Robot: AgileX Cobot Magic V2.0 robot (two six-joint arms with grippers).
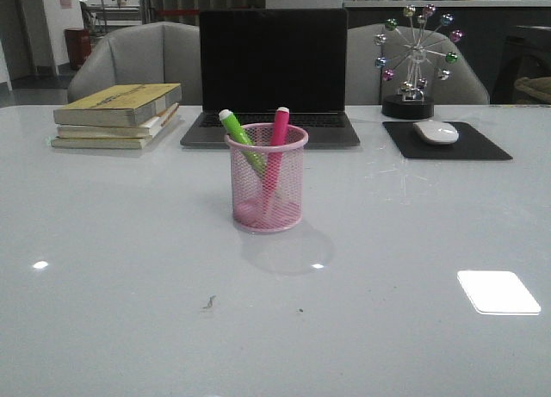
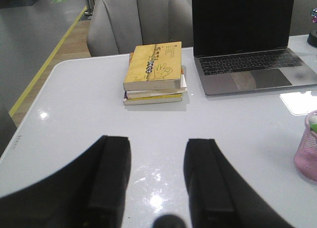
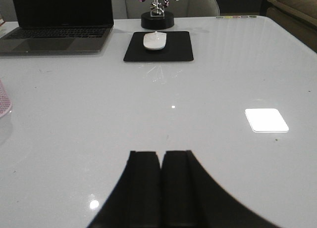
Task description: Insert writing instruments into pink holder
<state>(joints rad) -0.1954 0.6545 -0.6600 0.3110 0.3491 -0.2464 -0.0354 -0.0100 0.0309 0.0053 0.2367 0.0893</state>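
The pink holder [image 1: 267, 190] stands upright mid-table in the front view. A green marker [image 1: 238, 135] and a pink marker [image 1: 278, 132] lean inside it, caps sticking up past the rim. Neither arm shows in the front view. In the left wrist view my left gripper [image 2: 157, 146] is open over bare table, with nothing between its fingers, and the holder [image 2: 307, 151] is cut by the frame's edge. My right gripper [image 3: 161, 156] is shut and empty above the table; a sliver of the holder [image 3: 4, 100] shows at that frame's edge.
A stack of books [image 1: 118, 114] lies at the back left, an open laptop [image 1: 272, 74] behind the holder. A white mouse [image 1: 436, 132] rests on a black pad [image 1: 447, 142] at the back right, by a ferris-wheel ornament [image 1: 413, 61].
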